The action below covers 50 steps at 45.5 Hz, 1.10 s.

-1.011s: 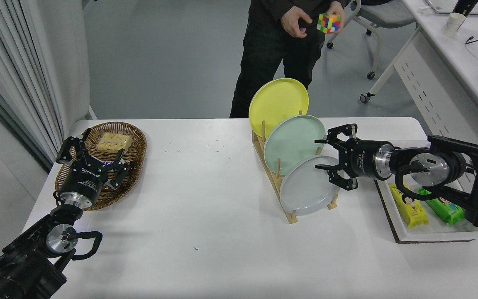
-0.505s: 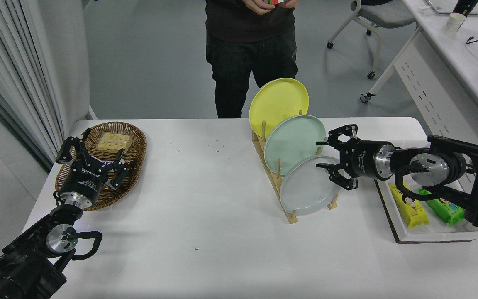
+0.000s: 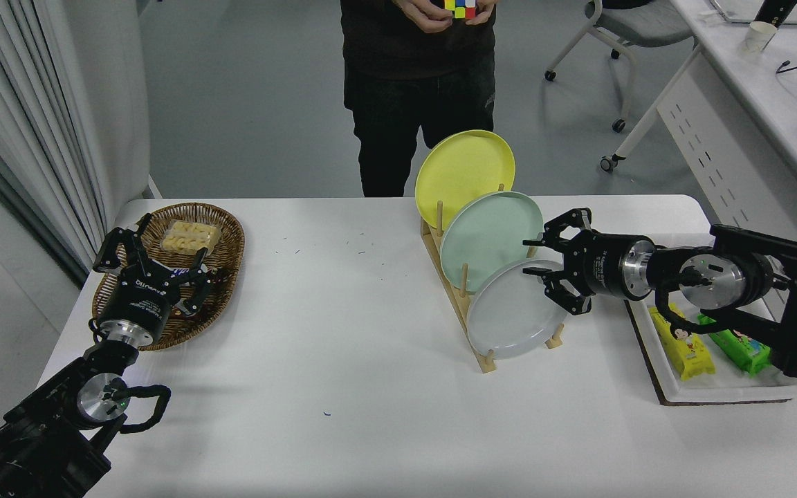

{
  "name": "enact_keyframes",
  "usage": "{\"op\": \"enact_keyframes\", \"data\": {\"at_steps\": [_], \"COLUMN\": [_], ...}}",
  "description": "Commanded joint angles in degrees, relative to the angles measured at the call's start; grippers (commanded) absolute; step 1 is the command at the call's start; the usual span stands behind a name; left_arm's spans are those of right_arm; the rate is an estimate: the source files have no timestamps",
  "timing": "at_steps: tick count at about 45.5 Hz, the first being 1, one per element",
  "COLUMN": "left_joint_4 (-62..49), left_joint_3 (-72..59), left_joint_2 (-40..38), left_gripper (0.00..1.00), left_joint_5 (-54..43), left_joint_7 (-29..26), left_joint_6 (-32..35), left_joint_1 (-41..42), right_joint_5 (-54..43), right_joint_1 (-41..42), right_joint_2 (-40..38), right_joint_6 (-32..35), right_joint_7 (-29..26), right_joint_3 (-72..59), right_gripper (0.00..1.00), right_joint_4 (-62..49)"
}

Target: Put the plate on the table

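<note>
— Where was the plate [image 3: 512, 315]?
— In the rack's [image 3: 455, 294] front slot, right hand [image 3: 549, 266] closing at its rim.
— Risk?
— A careless pull could've knocked the grey plate [image 3: 485, 238] onto the bench [image 3: 343, 346].

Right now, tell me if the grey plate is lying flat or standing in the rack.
Standing. The grey plate leans on edge in the front slot of the wooden rack, not flat on the table.
</note>
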Motion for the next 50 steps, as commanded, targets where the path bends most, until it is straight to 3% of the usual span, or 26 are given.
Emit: {"op": "enact_keyframes", "data": {"at_steps": [1,50], "left_joint_4": [0.0,0.0], "left_joint_3": [0.0,0.0], "left_joint_2": [0.0,0.0], "left_gripper": [0.98,0.98], "left_joint_5": [0.0,0.0], "left_joint_7": [0.0,0.0], "left_joint_6": [0.0,0.0], "left_joint_1": [0.0,0.0], "right_joint_5": [1.2,1.7], "right_joint_1": [0.2,0.6], "right_joint_2": [-0.1,-0.6], "right_joint_6": [-0.1,-0.1], "right_joint_7": [-1.5,-2.1], "right_joint_3": [-0.1,0.0], "right_gripper": [0.35,0.19], "right_joint_4": [0.0,-0.1]}}
